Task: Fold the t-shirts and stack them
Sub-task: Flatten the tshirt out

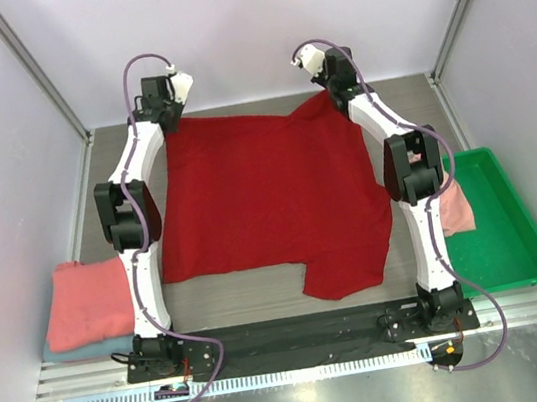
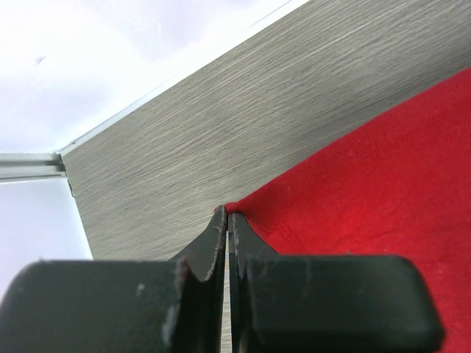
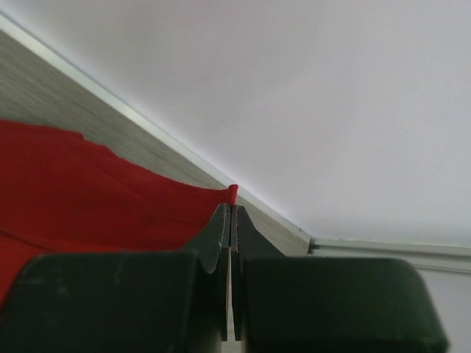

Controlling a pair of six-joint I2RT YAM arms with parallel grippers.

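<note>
Red t-shirt, one, is pinched by left gripper and right gripper; two pink t-shirts, one blue-grey t-shirt aside.

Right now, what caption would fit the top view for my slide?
Left gripper and right gripper pinch the red shirt's far corners above the table; folded shirts left, green tray right.

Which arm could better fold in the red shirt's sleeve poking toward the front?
Probably the right: the loose sleeve of the deep red cloth t-shirt lies on its side. Both jaws grip far corners; it must release first.
</note>
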